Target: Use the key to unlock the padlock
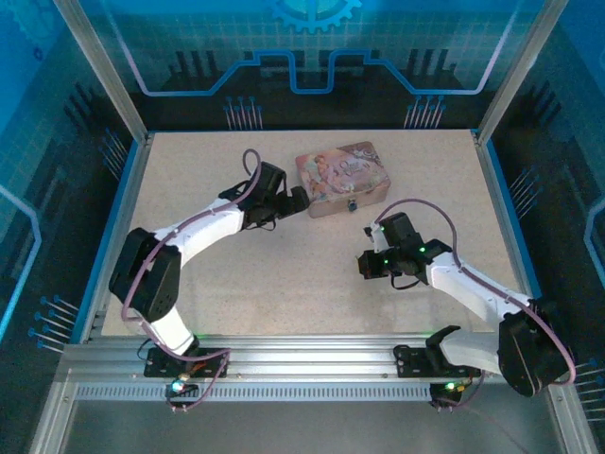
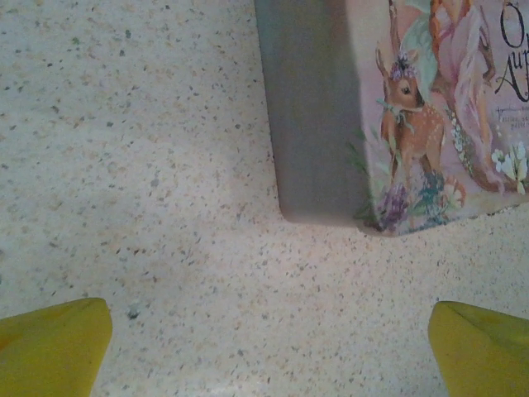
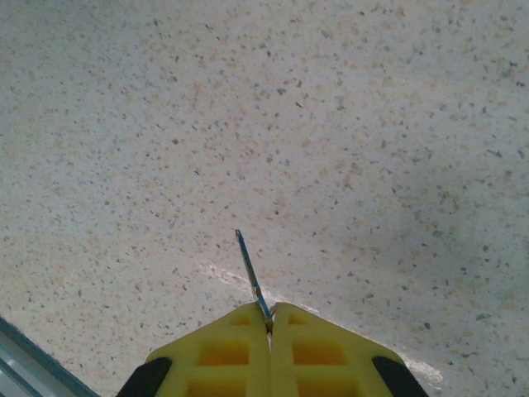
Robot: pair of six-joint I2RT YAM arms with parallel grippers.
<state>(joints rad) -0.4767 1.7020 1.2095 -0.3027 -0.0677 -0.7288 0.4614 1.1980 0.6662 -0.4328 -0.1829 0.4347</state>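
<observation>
Speckled tabletop from above: the padlock on the front of the pink tin toward 12 o'clock, the right gripper apart at its 5 o'clock. Left wrist: the left gripper, jaws wide apart, faces the tin's corner. Right wrist: jaws clamped on the key, so pickup looks done, with insertion and turning to come.

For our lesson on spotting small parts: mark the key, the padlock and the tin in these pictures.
key (image 3: 250, 277), right wrist view, middle of its blade.
padlock (image 1: 352, 202), top external view, its dark body.
tin (image 2: 430, 116), left wrist view, its printed lid.
</observation>
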